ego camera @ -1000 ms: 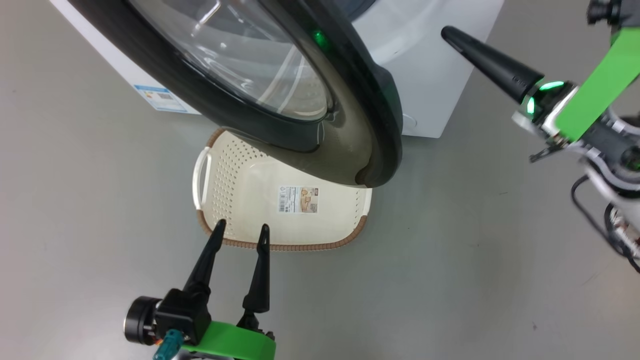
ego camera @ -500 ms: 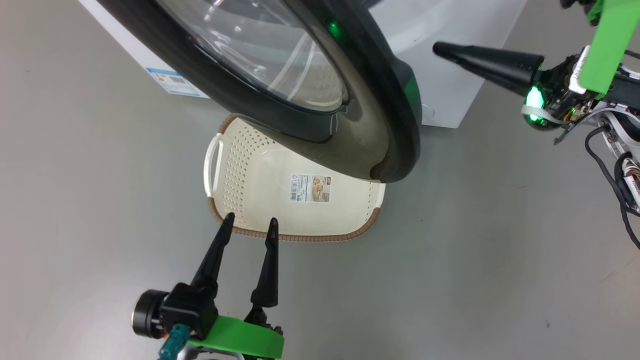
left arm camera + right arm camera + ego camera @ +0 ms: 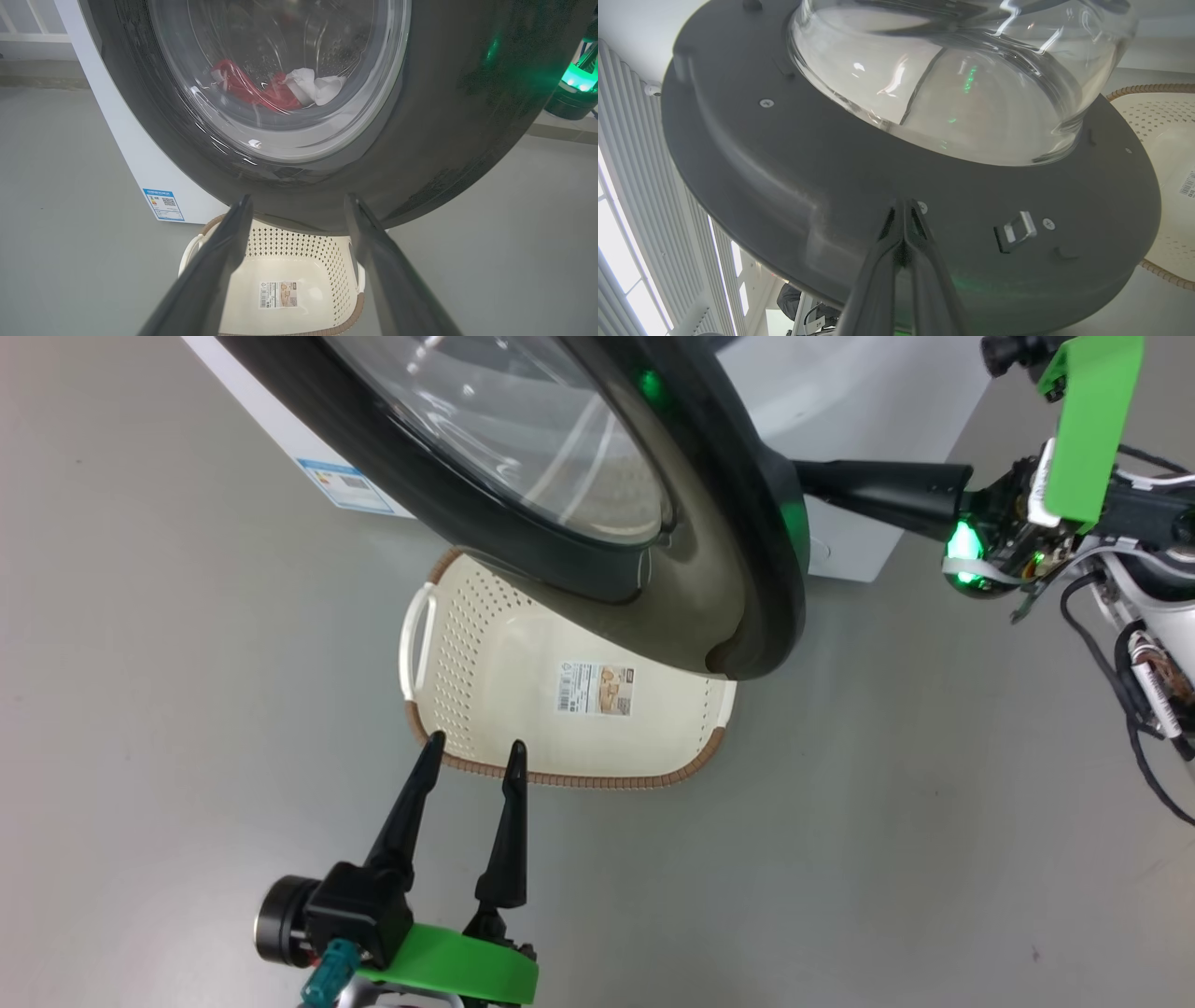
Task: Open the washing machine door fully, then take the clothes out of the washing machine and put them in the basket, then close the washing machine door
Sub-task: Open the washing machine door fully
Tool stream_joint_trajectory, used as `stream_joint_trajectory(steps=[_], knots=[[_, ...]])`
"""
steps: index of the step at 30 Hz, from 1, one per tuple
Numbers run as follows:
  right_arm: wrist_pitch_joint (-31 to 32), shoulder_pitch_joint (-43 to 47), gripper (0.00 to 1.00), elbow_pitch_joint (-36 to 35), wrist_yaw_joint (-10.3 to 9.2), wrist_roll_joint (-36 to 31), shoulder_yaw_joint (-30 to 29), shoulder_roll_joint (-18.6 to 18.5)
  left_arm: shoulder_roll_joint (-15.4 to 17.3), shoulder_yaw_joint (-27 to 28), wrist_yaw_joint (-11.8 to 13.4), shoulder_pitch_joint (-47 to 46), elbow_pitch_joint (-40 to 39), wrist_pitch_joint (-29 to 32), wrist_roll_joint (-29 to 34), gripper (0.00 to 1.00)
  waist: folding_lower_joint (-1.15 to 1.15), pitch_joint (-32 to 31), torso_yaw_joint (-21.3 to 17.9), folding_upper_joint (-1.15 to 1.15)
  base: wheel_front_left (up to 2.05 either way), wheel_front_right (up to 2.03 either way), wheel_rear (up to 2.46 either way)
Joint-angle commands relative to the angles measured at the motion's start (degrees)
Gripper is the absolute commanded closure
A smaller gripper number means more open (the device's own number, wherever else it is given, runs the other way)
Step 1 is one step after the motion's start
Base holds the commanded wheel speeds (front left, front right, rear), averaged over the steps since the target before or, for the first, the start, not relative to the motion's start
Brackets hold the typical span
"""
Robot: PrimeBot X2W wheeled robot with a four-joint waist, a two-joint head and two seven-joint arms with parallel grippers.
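The washing machine door [image 3: 719,532] stands part-way open, its black rim and glass bowl over the far end of the basket [image 3: 495,681]. My right gripper [image 3: 810,481] is shut and points left, its tip tucked behind the door's rim. The right wrist view shows the shut right gripper [image 3: 903,205] against the door's grey inner face [image 3: 784,177], beside the latch [image 3: 1015,231]. My left gripper [image 3: 476,744] is open and holds nothing, over the basket's near rim. Through the glass, red and white clothes [image 3: 261,91] lie in the drum. The white washing machine [image 3: 868,401] is behind.
Grey floor surrounds the basket [image 3: 299,261] on the left, front and right. A blue label [image 3: 347,485] marks the machine's lower left corner. Cables and the right arm's green bracket [image 3: 1088,420] fill the right edge of the head view.
The head camera has shifted. My right gripper has swung from pointing up-left to level, and its tip has gone in behind the door's rim. The left gripper stays open by the basket.
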Motion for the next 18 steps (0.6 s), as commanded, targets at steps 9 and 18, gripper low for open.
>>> stream_joint_trajectory(steps=[9, 18], knots=[[2.2, 6.4, 1.00, -3.2, 0.43, -1.9, 0.2, 2.5, 0.7, 1.5, 0.3, 1.6, -1.5, -0.5, -0.4, 0.00, 0.00, -3.9, 1.9, 0.00, 0.00, 0.00, 0.00], [2.3, 11.6, 1.00, -5.2, 0.43, -4.7, -0.3, 5.1, 0.7, 1.4, -0.1, 4.1, -1.0, -0.5, -0.5, 0.00, 0.00, -7.6, 4.3, 0.00, 0.00, 0.00, 0.00]])
